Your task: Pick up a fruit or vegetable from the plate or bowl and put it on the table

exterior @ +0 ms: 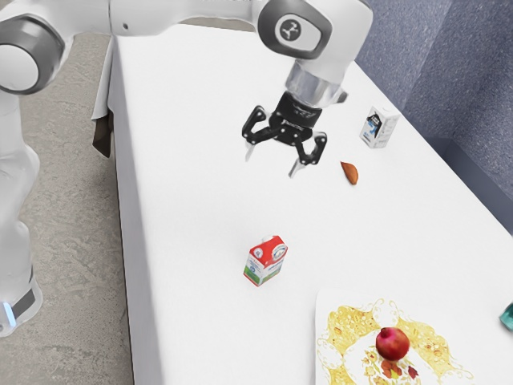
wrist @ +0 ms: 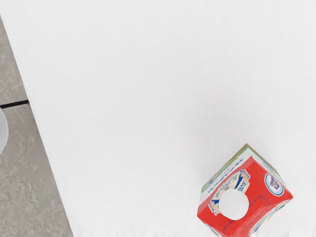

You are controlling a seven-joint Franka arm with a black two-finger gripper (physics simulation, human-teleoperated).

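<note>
A brown wedge [exterior: 350,172] lies near a white carton [exterior: 379,127], apart from a red-topped carton [exterior: 265,261] and teal object [exterior: 507,318].

Exterior view: fruit [exterior: 393,343] on plate [exterior: 345,323], plate on surface [exterior: 200,208], bottom right of view. Drink carton [exterior: 265,261] upright on surface, up and left of plate, apart from it. Milk carton [exterior: 379,127] upright, farther up and right, near surface's right edge. Small item [exterior: 350,172], can't tell what, just below-left of milk carton. Cut-off object [exterior: 507,317] at view's right edge, right of plate.
</note>
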